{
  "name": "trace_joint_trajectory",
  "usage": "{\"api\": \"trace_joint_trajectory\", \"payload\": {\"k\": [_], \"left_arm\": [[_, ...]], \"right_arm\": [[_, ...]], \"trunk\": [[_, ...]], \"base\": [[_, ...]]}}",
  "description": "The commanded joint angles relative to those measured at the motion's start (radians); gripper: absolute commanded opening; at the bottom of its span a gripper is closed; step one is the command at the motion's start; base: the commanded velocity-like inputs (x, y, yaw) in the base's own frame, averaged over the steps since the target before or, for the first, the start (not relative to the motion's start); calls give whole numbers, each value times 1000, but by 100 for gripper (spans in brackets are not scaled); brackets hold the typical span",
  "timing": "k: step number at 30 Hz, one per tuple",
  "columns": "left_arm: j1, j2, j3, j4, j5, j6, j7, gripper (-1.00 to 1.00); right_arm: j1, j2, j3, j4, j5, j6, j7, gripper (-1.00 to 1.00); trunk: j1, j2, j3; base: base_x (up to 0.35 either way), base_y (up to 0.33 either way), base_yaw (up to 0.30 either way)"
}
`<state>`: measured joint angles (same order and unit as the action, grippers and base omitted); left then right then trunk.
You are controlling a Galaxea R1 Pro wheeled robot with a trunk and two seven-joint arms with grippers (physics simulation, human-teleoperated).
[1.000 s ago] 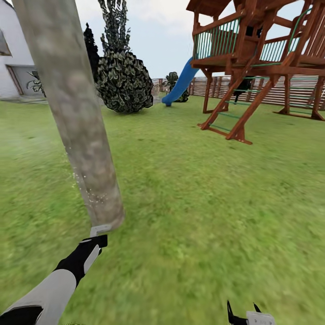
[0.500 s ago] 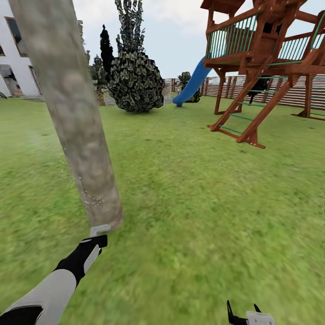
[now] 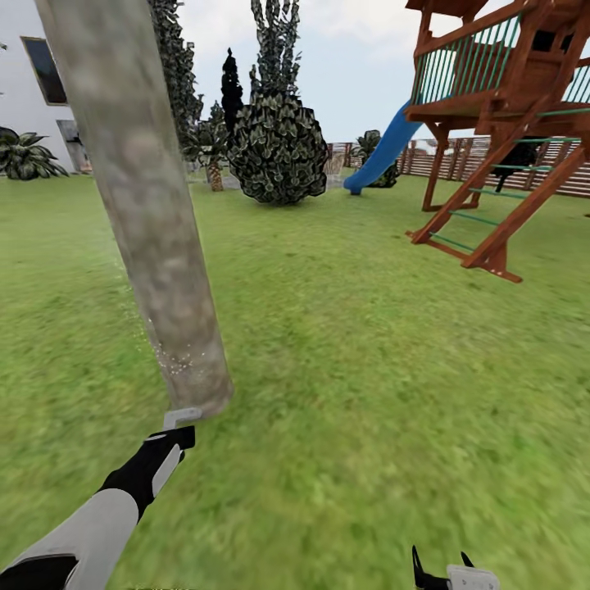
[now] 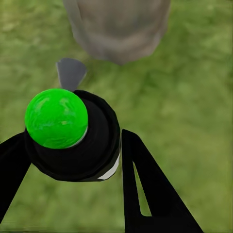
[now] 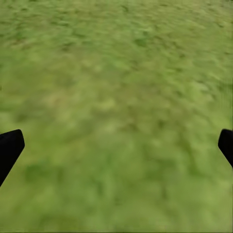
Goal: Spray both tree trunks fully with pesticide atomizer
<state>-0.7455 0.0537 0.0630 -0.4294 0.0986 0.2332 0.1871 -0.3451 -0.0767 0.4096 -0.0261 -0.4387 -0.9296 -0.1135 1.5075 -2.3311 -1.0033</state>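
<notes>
A thick, pale grey-beige mottled tree trunk (image 3: 147,213) leans up from the lawn just ahead of my left arm, with white specks low on its bark (image 3: 176,356). My left gripper (image 3: 172,442) is shut on the pesticide atomizer (image 4: 73,141), a black-capped bottle with a bright green ball on top. Its grey nozzle (image 3: 182,418) points at the trunk's base (image 4: 119,34), close to it. Over bare grass my right gripper (image 3: 442,567) hangs open, its fingertips (image 5: 9,148) far apart with nothing between them.
A wooden playset (image 3: 508,123) with a blue slide (image 3: 381,152) stands at the right. A round dark bush (image 3: 279,147), a short palm (image 3: 215,164) and a white house (image 3: 33,90) lie beyond. A slatted fence (image 3: 459,160) closes the back. Open lawn (image 3: 369,393) spreads to the right.
The whole view has swung left: playset, slide and bush slid to the right of the picture, and more of the house came in. Trunk and both arms keep their places.
</notes>
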Motion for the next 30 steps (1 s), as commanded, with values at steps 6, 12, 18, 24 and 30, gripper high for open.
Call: {"api": "trace_joint_trajectory", "payload": {"k": [6,12,18,24,30], "left_arm": [[0,0,0,0,0,-3,3,-100],[0,-3,0,0,0,-8,13,-100],[0,-3,0,2,1,-10,12,-100],[-1,-9,-7,-11,0,-16,-4,-100],[-8,-17,-10,-142,-9,2,-8,-100]], "right_arm": [[0,0,0,0,1,0,0,100],[0,2,1,0,1,0,2,100],[0,1,0,0,1,0,2,100],[0,2,0,0,-1,0,1,100],[0,1,0,0,0,0,1,100]], "trunk": [[0,0,0],[0,0,0],[0,0,0],[0,0,0],[0,0,0]], "base": [[20,-272,278],[-33,-272,278],[-33,-139,278],[0,-3,209],[0,0,7]]}}
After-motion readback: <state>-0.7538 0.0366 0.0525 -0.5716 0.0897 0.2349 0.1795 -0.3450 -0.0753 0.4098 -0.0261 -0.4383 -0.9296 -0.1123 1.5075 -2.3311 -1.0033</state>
